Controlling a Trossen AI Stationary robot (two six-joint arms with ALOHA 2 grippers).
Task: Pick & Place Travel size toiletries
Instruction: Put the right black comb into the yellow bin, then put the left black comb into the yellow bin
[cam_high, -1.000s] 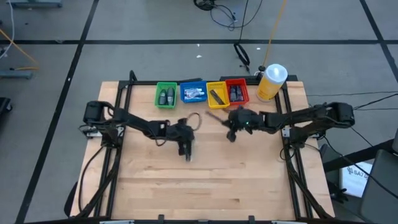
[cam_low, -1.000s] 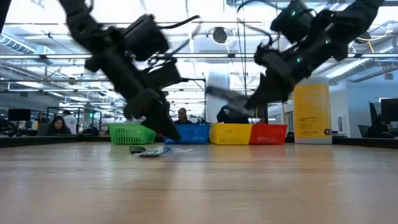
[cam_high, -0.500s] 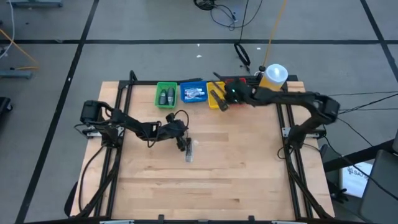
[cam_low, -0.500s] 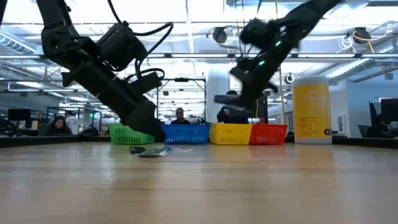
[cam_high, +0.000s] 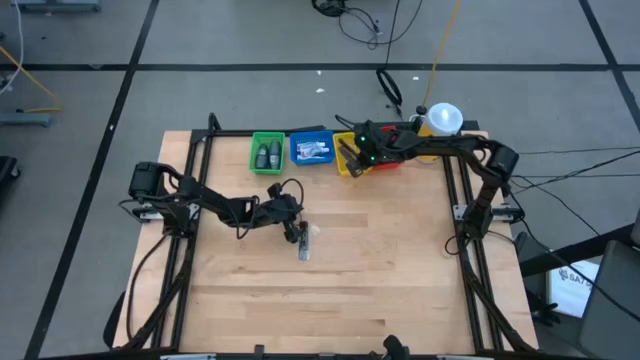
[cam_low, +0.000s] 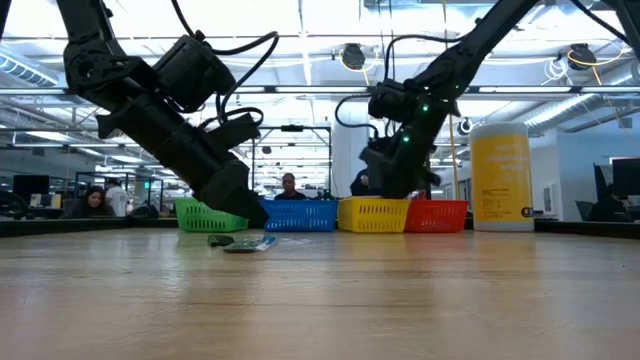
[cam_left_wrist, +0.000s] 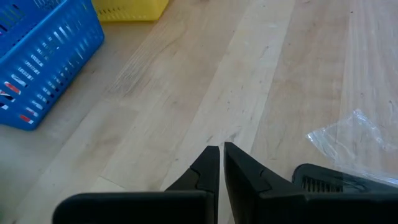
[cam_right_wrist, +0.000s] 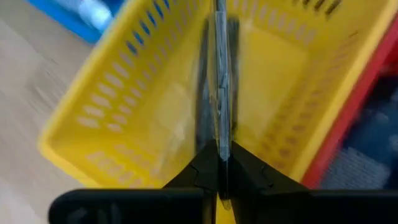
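Observation:
My right gripper is over the yellow bin at the far edge, shut on a slim dark toiletry in a clear wrapper. It also shows in the low view. My left gripper is shut and empty near the table's middle, its fingertips just above the wood. A clear-wrapped sachet lies flat on the table beside it, and also shows in the left wrist view and the low view. Dark bottles sit in the green bin. My right gripper pinches the wrapped toiletry's near end between its two fingers. The item runs on from the fingertips along the fingers, its far end down inside the yellow bin. The fingers slant down from the table's right side.
Green, blue, yellow and red bins stand in a row along the far edge, the blue one holding white tubes. A big yellow bottle with a white cap stands right of the red bin. People sit in the room beyond the table.
My right gripper has carried the wrapped toiletry from the table's middle toward the far edge, over the yellow bin, then tipped down into it. My left gripper has drawn back a little toward the table's left from the sachet, which has stayed put.

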